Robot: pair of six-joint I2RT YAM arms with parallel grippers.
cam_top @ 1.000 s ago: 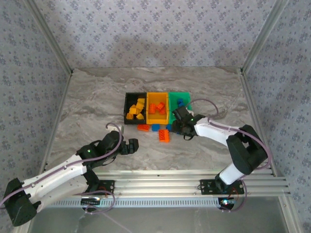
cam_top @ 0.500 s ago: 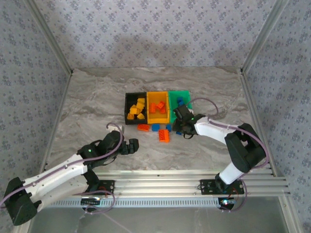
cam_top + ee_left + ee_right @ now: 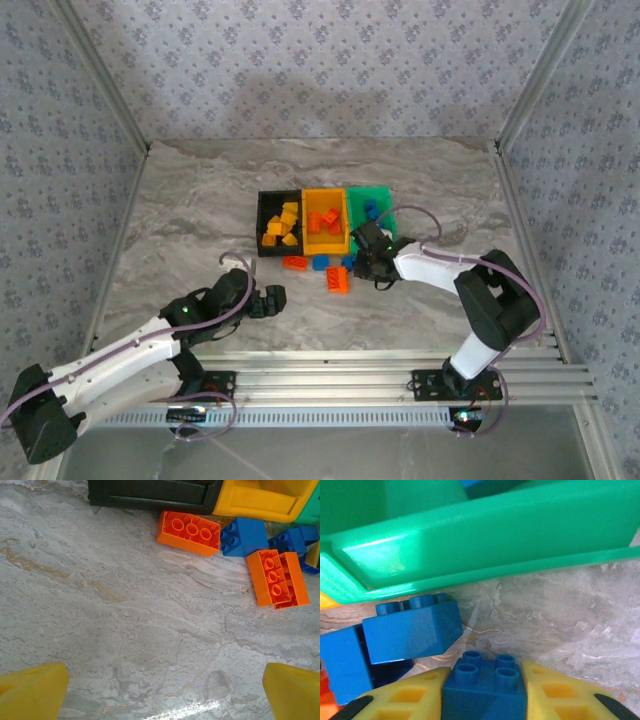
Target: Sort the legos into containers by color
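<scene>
No lettering, number, brand or sign can be read on the bricks [image 3: 188,529], the bins [image 3: 495,535] or the desk [image 3: 125,620]

Loose legos [image 3: 338,280] lie just before the joined containers [image 3: 322,247].
</scene>
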